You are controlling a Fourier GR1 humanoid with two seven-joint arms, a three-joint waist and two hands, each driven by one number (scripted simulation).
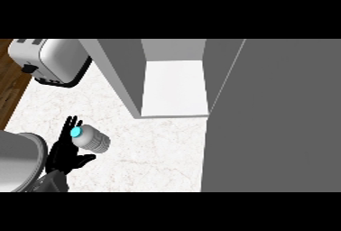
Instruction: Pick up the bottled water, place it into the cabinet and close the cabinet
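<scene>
The bottled water (93, 140) is a pale bottle with a cyan cap, standing upright on the white marble counter at the lower left, cap up. My left hand (62, 154) is right beside it on its left, fingers (69, 124) straight and pointing up past the cap, thumb spread out below the bottle; the hand is open. The cabinet (174, 85) stands open at the upper middle, its white floor bare. Its big grey door (279, 117) swings out and fills the right side. My right hand does not show.
A silver toaster (53, 58) stands at the upper left beside the cabinet's left wall (123, 72). A rounded metal vessel (16, 158) sits at the left edge, close to my left forearm. Bare counter (160, 153) lies between bottle and door.
</scene>
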